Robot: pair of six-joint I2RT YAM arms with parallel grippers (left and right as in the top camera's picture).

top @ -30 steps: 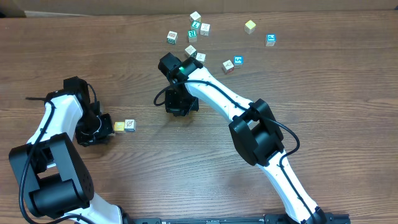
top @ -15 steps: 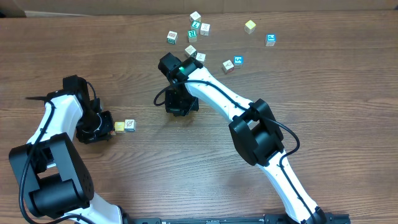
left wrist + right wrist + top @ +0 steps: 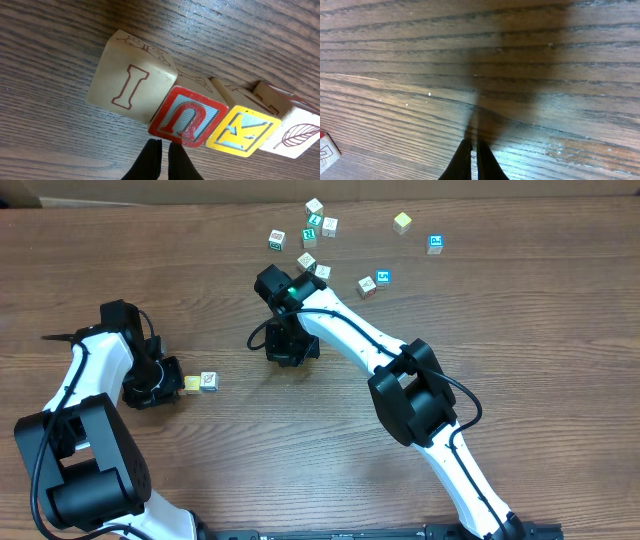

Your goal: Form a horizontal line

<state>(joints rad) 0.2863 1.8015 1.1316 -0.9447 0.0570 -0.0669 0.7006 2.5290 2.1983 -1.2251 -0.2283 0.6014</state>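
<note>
The wooden table (image 3: 520, 330) fills every view. The long right arm (image 3: 350, 330) reaches from the near edge toward the middle of it, and the shorter left arm (image 3: 95, 360) bends in at the left side. The right gripper (image 3: 472, 150) points down at bare wood, its jaws pressed together on nothing, with the corner of one cube (image 3: 327, 150) at the edge of its camera's view. The left gripper (image 3: 162, 150) stands at the left end of the line of four cubes (image 3: 192, 383), its jaws all but closed and holding nothing, the tips just short of the row. The row lies on the left part of the table, each cube against the next: a cream cube (image 3: 132, 85) with a red-outlined I, a red-framed cube (image 3: 187, 117) with a U, a yellow cube (image 3: 243, 131) with a K, and a white cube (image 3: 297, 135) with a leaf. From overhead only the last two show beside the gripper. The scattered cubes (image 3: 309, 237) lie well apart, near the far edge.
</note>
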